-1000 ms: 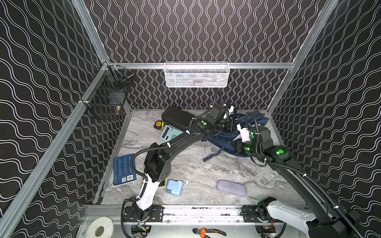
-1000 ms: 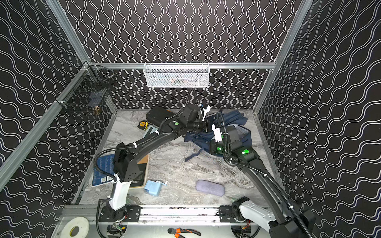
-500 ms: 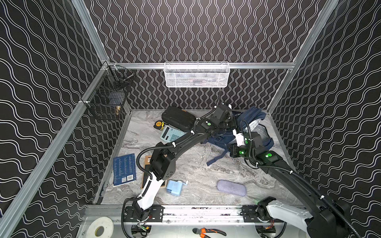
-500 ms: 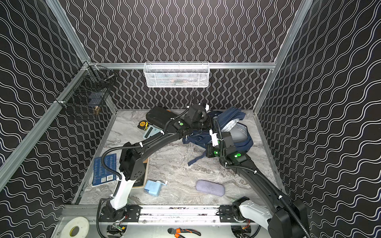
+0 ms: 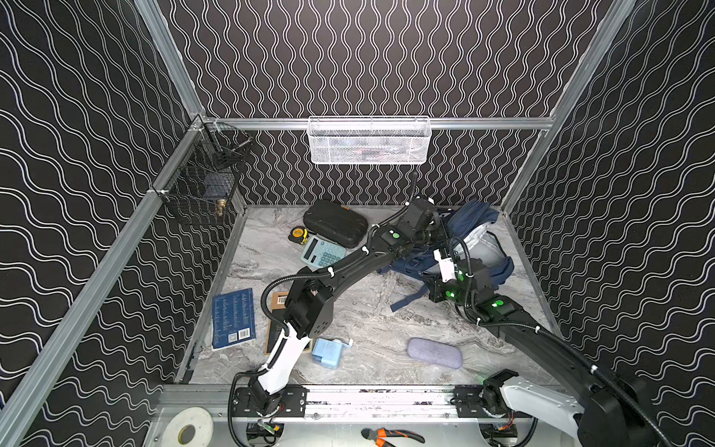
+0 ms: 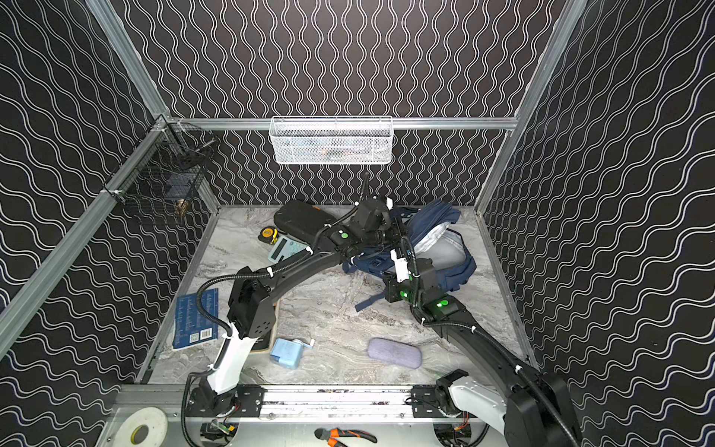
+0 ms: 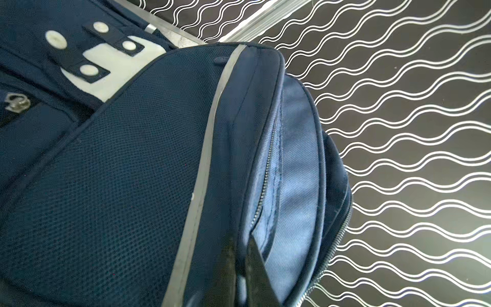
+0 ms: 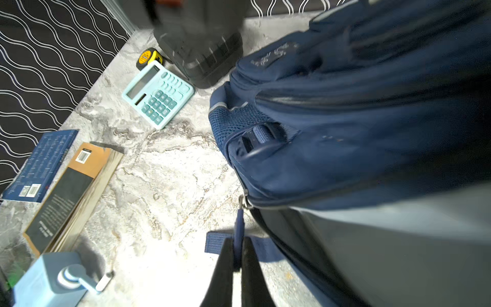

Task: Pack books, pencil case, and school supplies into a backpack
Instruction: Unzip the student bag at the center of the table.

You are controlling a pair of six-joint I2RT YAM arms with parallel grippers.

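The navy backpack (image 5: 485, 247) (image 6: 445, 247) lies at the back right, its main zip parted and pale lining showing. My left gripper (image 7: 240, 244) is shut on the fabric edge beside the zip teeth of the backpack (image 7: 119, 172). My right gripper (image 8: 237, 244) is shut on the blue zip pull hanging from the backpack (image 8: 345, 133). On the table lie the blue book (image 5: 233, 319), the black book (image 8: 66, 196) partly under the left arm, the calculator (image 5: 323, 252), the sharpener (image 5: 329, 352) and the pencil case (image 5: 434, 353).
A black hard case (image 5: 334, 222) and a yellow tape measure (image 5: 298, 234) sit behind the calculator. A white mesh basket (image 5: 369, 141) hangs on the back wall and a black wire basket (image 5: 201, 185) on the left wall. A loose backpack strap (image 5: 406, 302) trails over the table.
The right gripper has drawn the zip pull towards the front of the table. The left gripper has shifted slightly right with the bag's edge. The opening shows more pale lining.
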